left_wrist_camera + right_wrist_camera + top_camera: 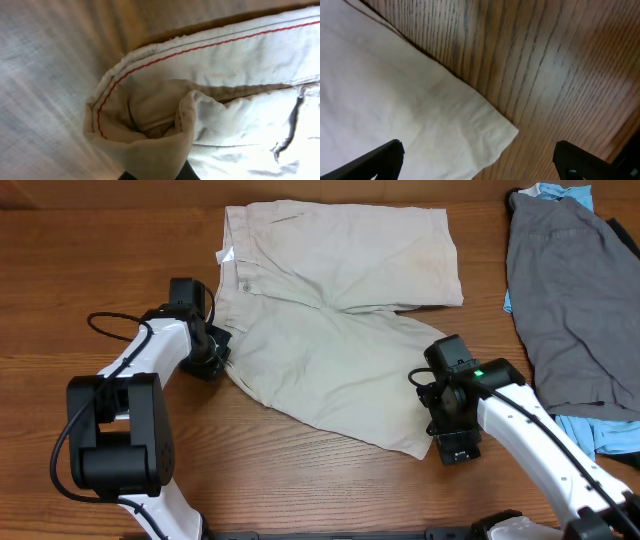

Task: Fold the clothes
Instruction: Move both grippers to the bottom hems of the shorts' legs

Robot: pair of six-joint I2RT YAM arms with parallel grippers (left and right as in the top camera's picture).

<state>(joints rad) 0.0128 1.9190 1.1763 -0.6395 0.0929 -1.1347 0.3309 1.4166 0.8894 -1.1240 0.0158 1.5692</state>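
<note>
The beige shorts (340, 300) lie spread flat on the wooden table, waistband to the left, one leg toward the back and one toward the front right. My left gripper (220, 352) is shut on the waistband edge at the shorts' left side. In the left wrist view a fold of waistband fabric with red stitching (165, 125) is bunched up between the fingers of the left gripper (157, 172). My right gripper (436, 405) hovers over the front leg's hem. It stands open (480, 165), its fingers (380, 160) either side of the hem corner (500, 132).
A dark grey garment (565, 300) lies at the right edge of the table on top of a light blue one (590, 430). Bare wood (300, 480) lies in front of the shorts and at the far left.
</note>
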